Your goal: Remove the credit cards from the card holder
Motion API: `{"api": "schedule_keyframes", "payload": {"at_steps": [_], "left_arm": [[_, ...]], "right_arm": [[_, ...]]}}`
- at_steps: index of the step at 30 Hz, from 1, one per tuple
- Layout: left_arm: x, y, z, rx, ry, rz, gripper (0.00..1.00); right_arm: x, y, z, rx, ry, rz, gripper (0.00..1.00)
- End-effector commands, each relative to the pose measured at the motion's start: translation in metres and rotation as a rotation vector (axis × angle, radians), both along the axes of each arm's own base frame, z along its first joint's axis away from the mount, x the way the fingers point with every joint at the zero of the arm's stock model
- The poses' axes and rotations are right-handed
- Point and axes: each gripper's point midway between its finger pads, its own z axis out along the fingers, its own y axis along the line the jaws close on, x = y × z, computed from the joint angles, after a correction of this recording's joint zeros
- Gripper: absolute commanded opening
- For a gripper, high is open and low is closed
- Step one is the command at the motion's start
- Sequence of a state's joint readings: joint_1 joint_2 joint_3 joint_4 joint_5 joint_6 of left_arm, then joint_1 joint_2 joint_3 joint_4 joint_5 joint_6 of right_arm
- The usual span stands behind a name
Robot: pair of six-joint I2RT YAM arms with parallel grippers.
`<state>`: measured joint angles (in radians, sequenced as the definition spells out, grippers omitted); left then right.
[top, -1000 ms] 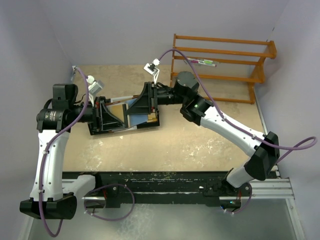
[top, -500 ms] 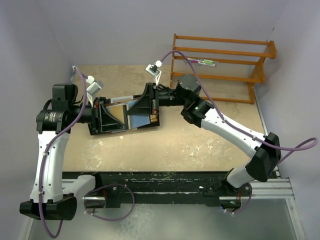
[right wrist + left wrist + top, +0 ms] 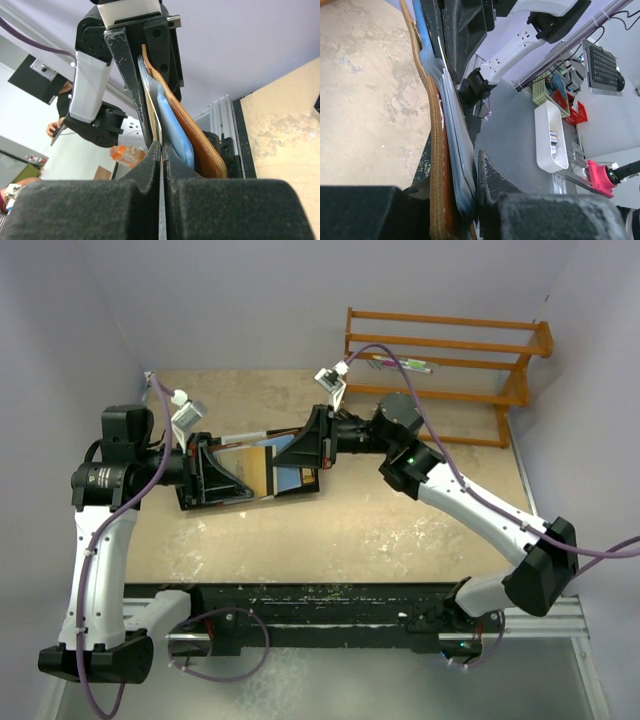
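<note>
The card holder (image 3: 202, 150) is held flat over the table (image 3: 350, 530), between the two arms. The left gripper (image 3: 235, 475) clamps its brown leather side, fingers set narrow, only the holder's thickness apart. A light blue credit card (image 3: 175, 125) sits against the lining. The right gripper (image 3: 161, 150) has its fingers pressed together on the thin edge of a pale credit card (image 3: 152, 120).

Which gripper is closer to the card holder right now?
Left. The left gripper is clamped on the card holder itself; the right gripper is shut on a pale card sticking out of its opposite end.
</note>
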<state>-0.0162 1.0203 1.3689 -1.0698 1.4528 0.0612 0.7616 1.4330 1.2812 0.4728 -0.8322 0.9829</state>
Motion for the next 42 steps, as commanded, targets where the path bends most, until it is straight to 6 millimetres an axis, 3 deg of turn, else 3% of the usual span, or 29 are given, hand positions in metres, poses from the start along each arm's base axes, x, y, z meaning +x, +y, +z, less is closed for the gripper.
{"api": "schedule_keyframes", "payload": {"at_steps": [1, 12, 15, 19, 21, 30, 33, 42], "left_arm": [[-0.005, -0.001, 0.015, -0.015, -0.098, -0.021, 0.18], [0.059, 0.027, -0.037, 0.312, -0.153, 0.293, 0.11], [0.064, 0.034, -0.039, 0.36, -0.192, 0.323, 0.11], [0.068, 0.043, -0.037, 0.417, -0.238, 0.369, 0.11], [0.07, 0.048, -0.037, 0.45, -0.253, 0.395, 0.11], [0.041, 0.036, -0.027, 0.386, -0.262, 0.298, 0.12], [0.031, 0.03, -0.018, 0.345, -0.27, 0.255, 0.12], [0.011, 0.017, -0.003, 0.234, -0.253, 0.157, 0.12]], "right_arm": [[0.014, -0.018, 0.0, -0.005, -0.024, -0.072, 0.0], [0.06, -0.069, -0.038, -0.115, 0.013, -0.199, 0.0], [0.074, -0.083, -0.052, -0.147, 0.034, -0.257, 0.0], [0.093, -0.086, -0.082, -0.252, 0.041, -0.331, 0.0], [0.114, -0.087, -0.097, -0.308, 0.032, -0.408, 0.0], [0.183, -0.056, -0.18, -0.518, 0.085, -0.521, 0.0], [0.201, -0.044, -0.199, -0.554, 0.101, -0.535, 0.0], [0.229, -0.017, -0.25, -0.659, 0.121, -0.545, 0.0]]}}
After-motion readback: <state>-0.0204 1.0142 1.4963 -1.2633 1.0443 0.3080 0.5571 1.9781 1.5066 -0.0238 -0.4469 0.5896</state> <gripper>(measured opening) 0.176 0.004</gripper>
